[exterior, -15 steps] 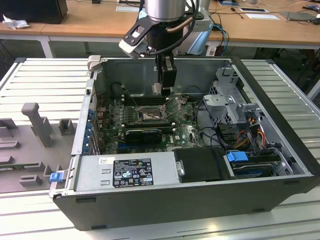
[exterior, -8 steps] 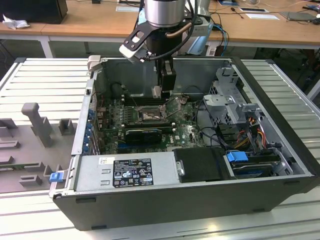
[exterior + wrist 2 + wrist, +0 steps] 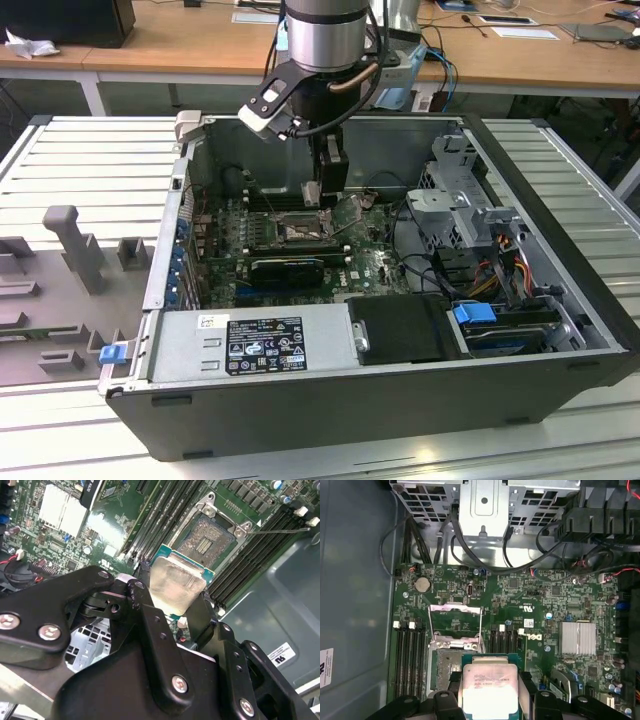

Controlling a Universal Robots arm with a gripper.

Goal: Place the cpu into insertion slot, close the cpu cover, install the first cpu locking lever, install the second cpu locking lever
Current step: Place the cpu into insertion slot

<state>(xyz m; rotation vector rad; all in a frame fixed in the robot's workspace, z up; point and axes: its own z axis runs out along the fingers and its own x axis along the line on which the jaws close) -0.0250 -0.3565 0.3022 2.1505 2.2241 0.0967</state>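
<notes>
Inside the open computer case (image 3: 400, 410), which lies on the slatted grey table (image 3: 80, 150), the tool (image 3: 313, 190) hangs over the green motherboard (image 3: 375, 265). Its two black fingers (image 3: 196, 611) are pinching the cpu (image 3: 176, 584) by two opposite edges, and the silvery top is turned to the camera in both wrist views. The cpu is in the air above the board, not yet in the insertion slot (image 3: 205, 539). In the first wrist view it hides a part of the slot, and the gold-brown contact field beside it is bare. The cpu cover (image 3: 455, 608) is swung open at one edge of the slot and touches neither the cpu nor the tool. One thin locking lever (image 3: 277, 530) sticks out from a corner of the slot, over the long black memory slots (image 3: 255, 550).
</notes>
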